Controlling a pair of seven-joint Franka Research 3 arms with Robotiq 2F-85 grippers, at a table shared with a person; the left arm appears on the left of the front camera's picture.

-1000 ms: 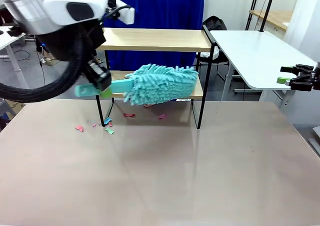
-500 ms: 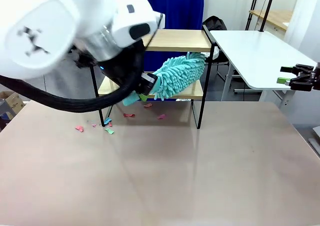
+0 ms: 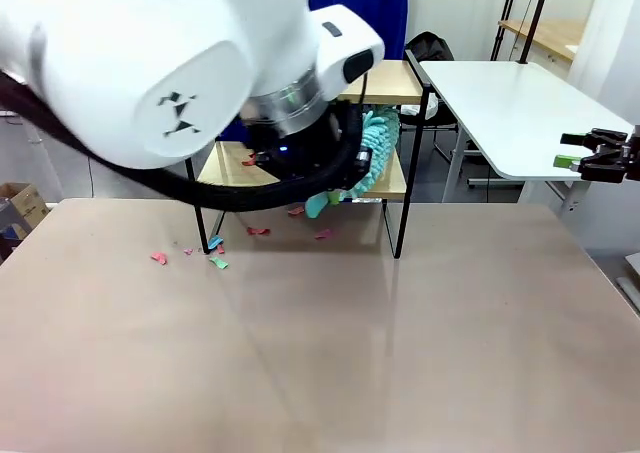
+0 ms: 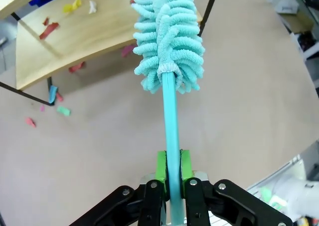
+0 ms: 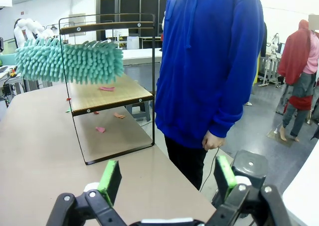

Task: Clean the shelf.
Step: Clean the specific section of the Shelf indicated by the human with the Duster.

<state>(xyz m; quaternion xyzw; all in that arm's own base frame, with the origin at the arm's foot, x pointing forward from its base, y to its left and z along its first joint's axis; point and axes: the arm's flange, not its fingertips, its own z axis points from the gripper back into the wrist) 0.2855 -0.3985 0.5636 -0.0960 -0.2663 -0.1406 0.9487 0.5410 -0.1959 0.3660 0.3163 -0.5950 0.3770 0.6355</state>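
The shelf [image 3: 385, 81] stands at the table's far side, two wood boards in a thin black frame. My left gripper [image 4: 170, 161] is shut on the teal handle of a fluffy teal duster [image 4: 167, 36]. The duster's head [image 3: 375, 148] hangs between the two boards near the shelf's right end, just over the lower board [image 4: 75, 41]. Red and yellow paper scraps [image 4: 49, 29] lie on that board. In the front view my left arm covers much of the shelf. My right gripper [image 3: 575, 153] hovers open off to the right; its wrist view shows the duster [image 5: 70, 60] above the lower board [image 5: 107, 94].
Coloured paper scraps [image 3: 218, 263] lie on the table in front of and under the shelf. A person in a blue hoodie [image 5: 214, 61] stands close behind the shelf. A white side table [image 3: 510, 103] is at the back right.
My left arm has swung to the right across the shelf. The duster turned from lying along the lower board to pointing in at its right end. The right gripper has not moved.
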